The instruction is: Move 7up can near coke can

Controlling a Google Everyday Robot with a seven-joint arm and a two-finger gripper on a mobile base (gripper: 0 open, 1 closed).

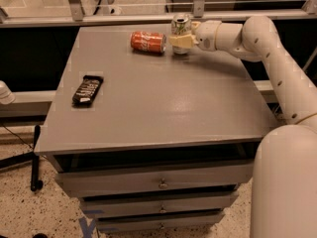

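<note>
The coke can [148, 41], orange-red with white lettering, lies on its side at the far middle of the grey table [158, 108]. The 7up can [181, 27], silvery with green marks and a silver top, stands upright just right of it with a small gap between them. My gripper [180, 39] reaches in from the right and is shut on the 7up can, its cream fingers [179, 41] wrapped around the can's lower half. The can's base is at or just above the tabletop.
A dark snack bar [87, 89] in a black wrapper lies near the table's left edge. The table has drawers below its front edge. A glass-and-metal rail [148, 18] runs behind the table. My white arm [277, 73] spans the right side.
</note>
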